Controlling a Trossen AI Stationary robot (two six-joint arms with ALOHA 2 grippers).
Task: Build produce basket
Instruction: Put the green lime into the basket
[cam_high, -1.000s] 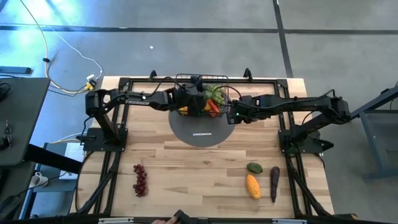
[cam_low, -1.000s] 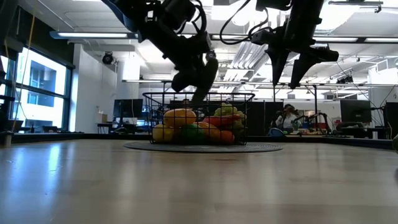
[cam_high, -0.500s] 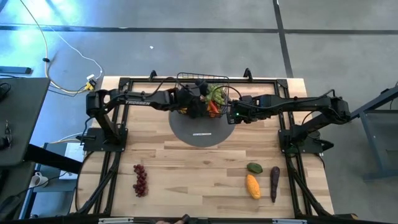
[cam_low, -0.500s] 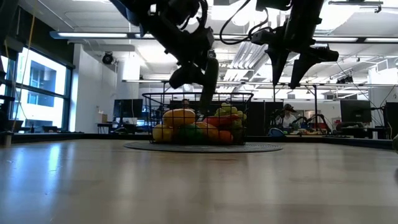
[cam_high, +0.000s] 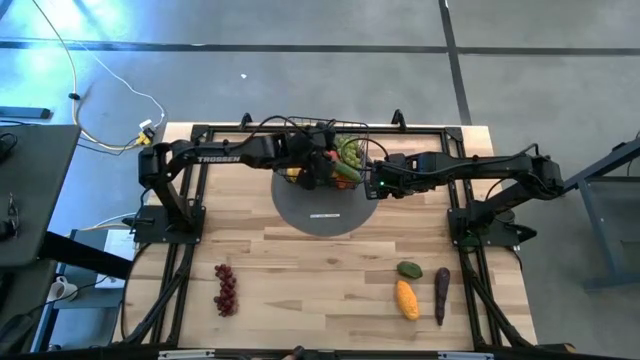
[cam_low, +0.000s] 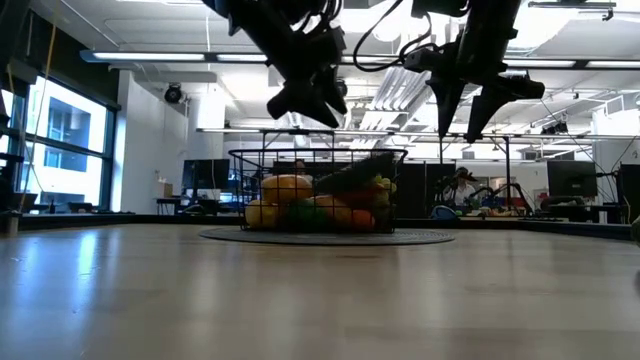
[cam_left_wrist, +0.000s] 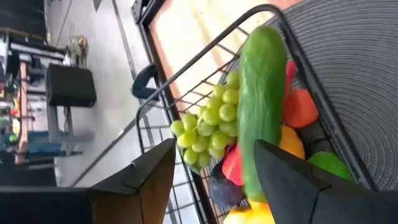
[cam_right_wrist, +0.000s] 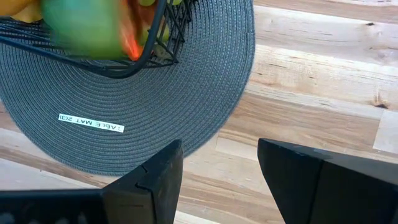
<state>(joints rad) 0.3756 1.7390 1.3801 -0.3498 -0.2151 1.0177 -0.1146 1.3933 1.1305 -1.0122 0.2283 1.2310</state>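
I am looking down on the wooden table (cam_high: 300, 270), where the grey round mat (cam_high: 325, 212) is carrying the black wire basket (cam_low: 318, 190) at the far middle. The basket is filling up: a cucumber (cam_left_wrist: 261, 106) is lying slanted across the top of the pile, one end leaning up by the rim, with green grapes (cam_left_wrist: 208, 127) beside it, a lemon (cam_low: 288, 187) and other orange and red pieces underneath.

My left gripper (cam_low: 305, 100) is hanging just above the basket with its fingers parted and nothing between them; the wrist view is showing the cucumber lying free beyond them. My right gripper (cam_low: 468, 105) is waiting beside the basket, over the mat's edge, fingers likewise apart and empty.

Four pieces are waiting on the near side of the table: red grapes (cam_high: 226, 288) to the left and, well apart to the right, a mango (cam_high: 406, 298), an eggplant (cam_high: 441, 291) and a small green fruit (cam_high: 409, 269).

I am judging these toys to be light, hollow and smooth, so likely slippery. I would be pinching the eggplant across its middle, side-on, and the mango across its narrow width. The grape bunch looks knobbly and better taken across its thick upper part. The leaning cucumber may roll if nudged.
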